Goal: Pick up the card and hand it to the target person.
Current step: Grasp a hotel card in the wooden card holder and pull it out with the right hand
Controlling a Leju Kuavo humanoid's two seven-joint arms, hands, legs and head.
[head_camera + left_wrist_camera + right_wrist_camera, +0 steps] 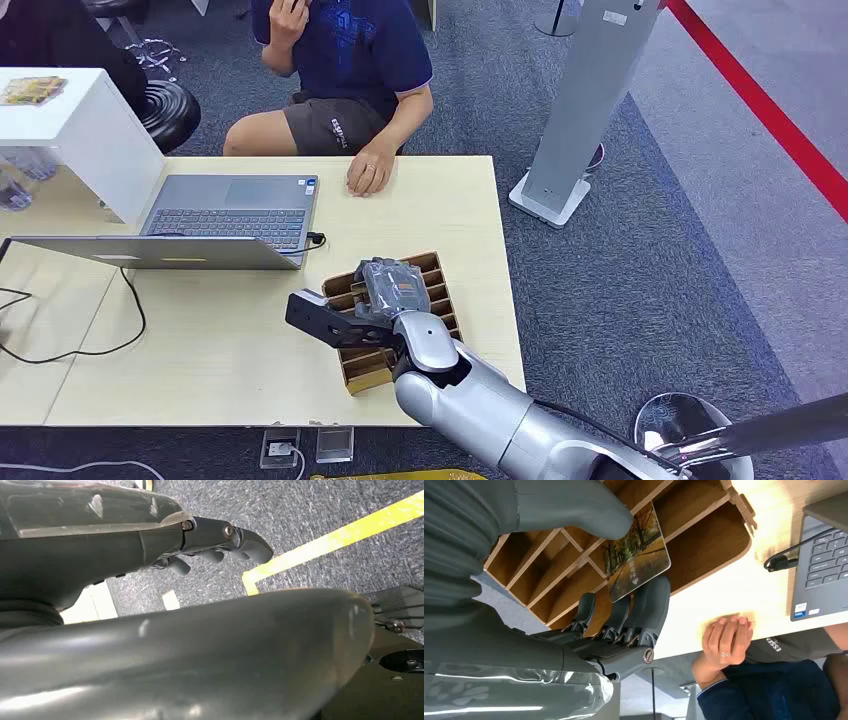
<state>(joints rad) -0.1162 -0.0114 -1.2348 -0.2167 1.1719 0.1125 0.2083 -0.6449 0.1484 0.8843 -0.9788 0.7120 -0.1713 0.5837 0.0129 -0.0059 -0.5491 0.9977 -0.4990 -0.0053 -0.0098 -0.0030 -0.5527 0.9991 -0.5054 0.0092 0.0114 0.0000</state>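
The right hand (pixel 385 290) was seen over the wooden rack (pixel 440 300) on the table (pixel 230 350), near the table's front right corner. In the right wrist view the card (pixel 636 555) was pinched by that hand: the thumb (pixel 589 510) was pressed on the card's picture side & the dark fingers (pixel 649 605) were set behind its lower edge. The card was tilted and was held w/ part of it down among the rack's slots. A picture of autumn trees was shown on it.

The left hand (pixel 220 542) was hung low over grey carpet, near a yellow floor line (pixel 340 535). Its fingers were curled a bit but kept apart, and nothing was held in them.

A person (pixel 345 60) was seated across the table, w/ one hand (pixel 368 175) rested with curled fingers on the table's far edge, well apart from the rack. An open laptop (pixel 220 215) was placed to the rack's left, and a black cable (pixel 130 310) was run from it over the table. A white box (pixel 80 130) was stood at the far left corner.
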